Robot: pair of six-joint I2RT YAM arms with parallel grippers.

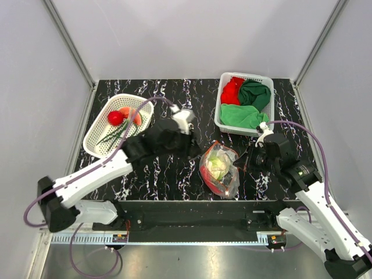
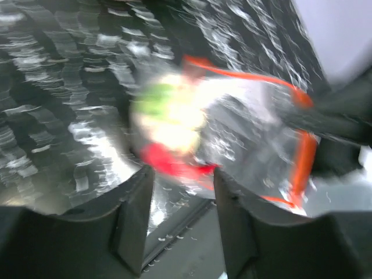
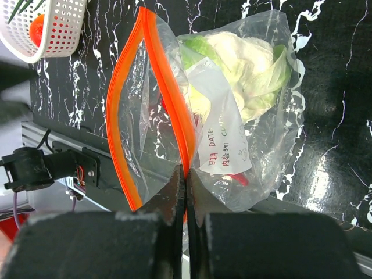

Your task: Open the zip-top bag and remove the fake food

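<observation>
The clear zip-top bag (image 1: 220,170) lies at the table's front middle, its orange-red mouth (image 3: 125,116) spread open. A pale green cabbage (image 3: 238,64) and a red piece (image 3: 241,179) sit inside. My right gripper (image 3: 186,174) is shut on one side of the zip strip (image 3: 174,110). My left gripper (image 2: 180,192) is open and empty, hovering just left of the bag (image 2: 244,133) in a blurred view. A red round fruit (image 1: 115,118), an orange-red piece (image 1: 131,113) and dark green stalks (image 1: 116,133) lie in the left white basket (image 1: 96,142).
A white mesh basket (image 1: 218,116) with red (image 1: 232,90) and green cloths (image 1: 254,93) stands at the back right. The table's front edge and metal rail (image 1: 186,209) run just below the bag. White walls close in the sides.
</observation>
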